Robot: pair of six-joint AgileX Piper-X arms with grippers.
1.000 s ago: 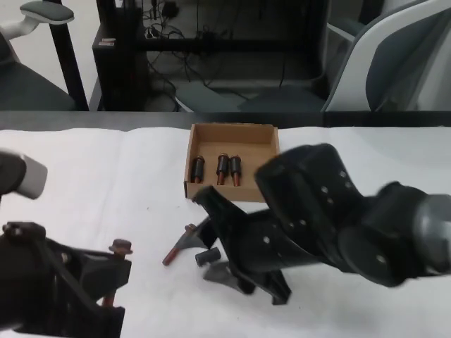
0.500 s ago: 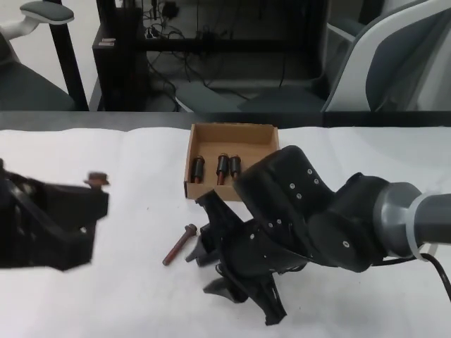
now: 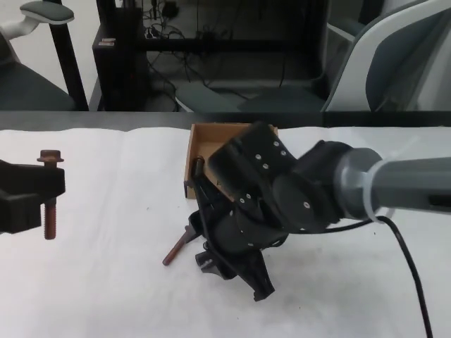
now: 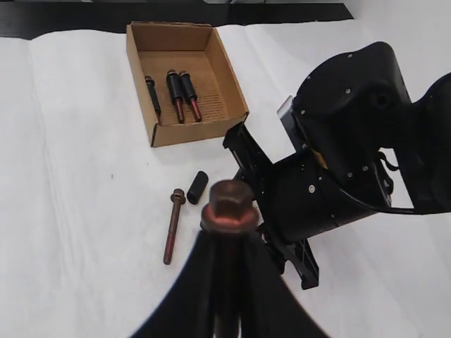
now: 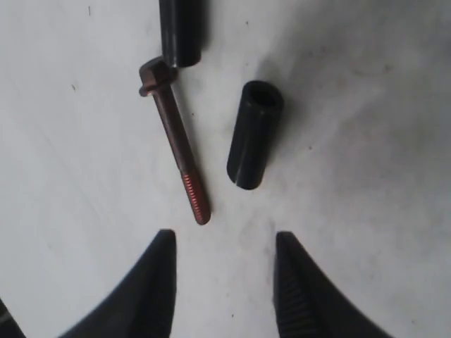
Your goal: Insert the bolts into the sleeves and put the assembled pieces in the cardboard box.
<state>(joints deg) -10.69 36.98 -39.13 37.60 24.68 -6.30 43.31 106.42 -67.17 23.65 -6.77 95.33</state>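
- Grips a bolt (image 4: 227,205) in the left hand (image 4: 227,239), clenched on the shank just below the flanged head.
- Holds it upright, head up and threaded end down, off the bench (image 4: 70,211) at its left side in the high view.
- Leaves the right hand (image 5: 224,236) released, with its fingers (image 5: 151,289) spread apart and nothing between them.
- Hangs close above the white-covered bench near its middle, in front of the cardboard box (image 4: 201,129).
- Looks down from the right wrist on a sleeve (image 5: 254,134) and a second bolt (image 5: 175,141), both lying flat on the bench just beyond the spread fingertips.
- Lies side by side there, sleeve and second bolt near each other but apart, the threaded end pointing toward the fingers.
- Puts the second bolt's head just beside the end of the other sleeve (image 5: 180,32); cannot tell whether touching.
- Carries three assembled pieces (image 4: 174,88) in the cardboard box, flat on its floor and side by side, each with a black sleeve on a copper-coloured shank.
- Sits open-topped at the far middle of the bench, well apart from the left hand.
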